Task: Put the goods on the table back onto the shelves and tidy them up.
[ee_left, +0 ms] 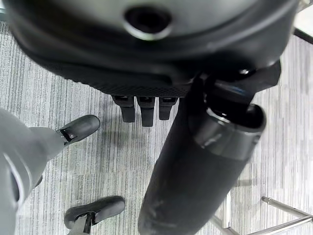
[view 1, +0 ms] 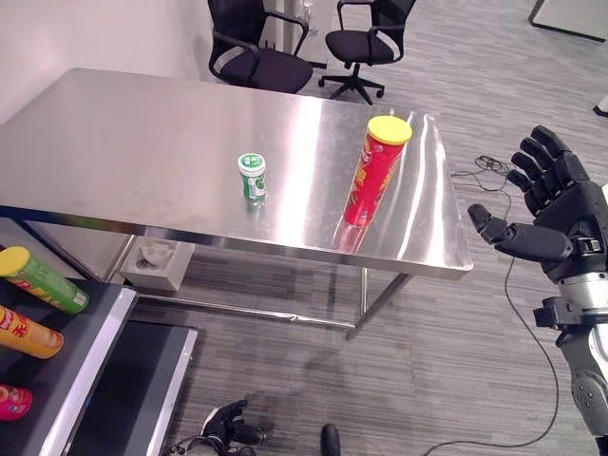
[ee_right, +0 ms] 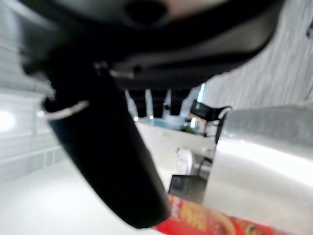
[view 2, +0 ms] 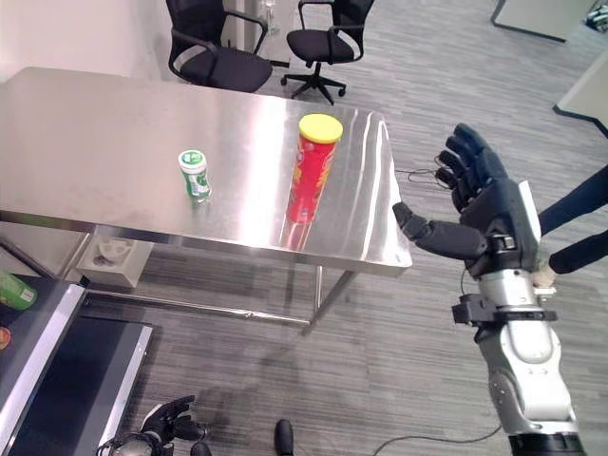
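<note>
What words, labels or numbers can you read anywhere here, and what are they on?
Red tube on the table: print on its side, too small to read.
Green and white tub: label too blurred to read.
Green tube and orange tube on the shelf: markings too small to read.
Nothing can be quoted.

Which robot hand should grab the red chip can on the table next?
Right. The right robot hand is raised and open beside the table's end, near the red chip can; the left robot hand hangs low by the floor.
</note>
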